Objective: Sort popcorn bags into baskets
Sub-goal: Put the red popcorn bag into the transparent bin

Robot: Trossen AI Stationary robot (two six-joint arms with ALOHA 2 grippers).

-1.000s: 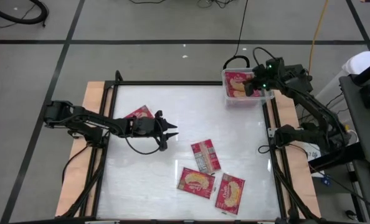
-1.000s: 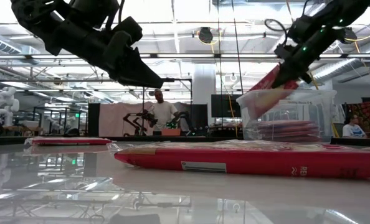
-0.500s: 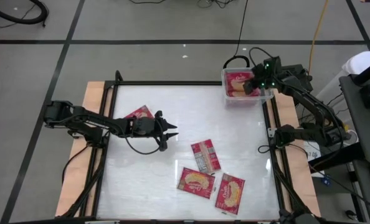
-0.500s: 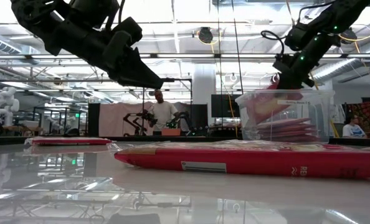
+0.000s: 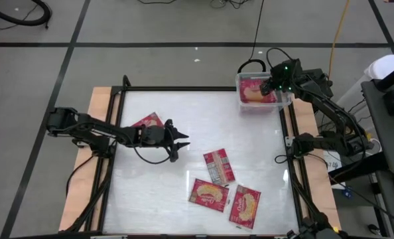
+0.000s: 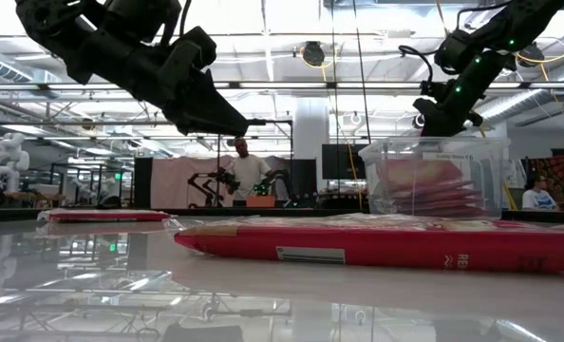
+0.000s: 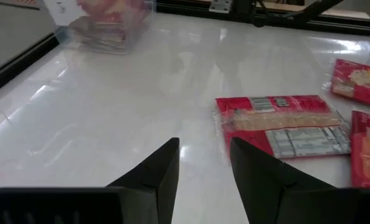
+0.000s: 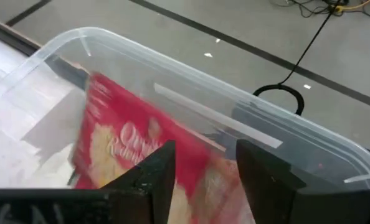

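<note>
**Packet Dropped Into the Bin**

Since a second ago, the right gripper (image 5: 268, 85) has let go: its fingers stand apart, empty, just above the clear basket (image 5: 240, 99), and the red popcorn bag (image 8: 129, 143) now lies inside it, directly below them. Left gripper (image 5: 182, 141) hovers parted mid-table, four bags (image 5: 218, 164) nearby.

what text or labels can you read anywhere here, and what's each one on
"Ov" over "Reden", a partial script brand: on the red popcorn bag in the clear bin, right wrist view.
"RE", cut off: on the edge of the nearest bag, low view.
Grey printed back of the flipped bag: too blurred to read.
White label on the bin's wall: too small to read.
</note>
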